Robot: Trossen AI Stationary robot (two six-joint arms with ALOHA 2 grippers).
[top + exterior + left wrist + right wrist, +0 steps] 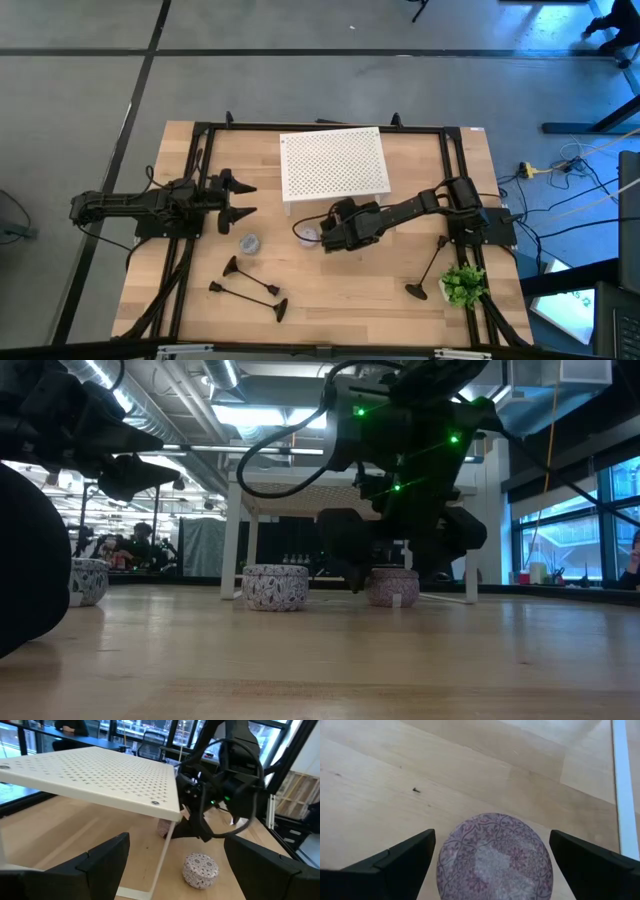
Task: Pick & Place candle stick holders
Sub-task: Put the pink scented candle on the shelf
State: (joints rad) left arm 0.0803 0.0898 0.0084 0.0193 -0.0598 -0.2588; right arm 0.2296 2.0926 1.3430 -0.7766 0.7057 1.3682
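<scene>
Three black candle stick holders lie on their sides on the table in the high view: two near the front left (250, 277) (246, 296) and one at the right (432, 265). No gripper touches them. My right gripper (312, 236) is open and low over a round pink patterned tin (495, 855), with one finger on either side of it and a gap on both sides. The tin stands on the table beside the white shelf's front leg. My left gripper (238, 198) is open and empty above the table's left part.
A white perforated shelf (333, 163) stands on legs at the table's far middle. A second, blue-grey patterned tin (249, 243) sits left of the right gripper. A small green plant (462, 286) stands at the front right. A black frame (200, 130) runs around the table.
</scene>
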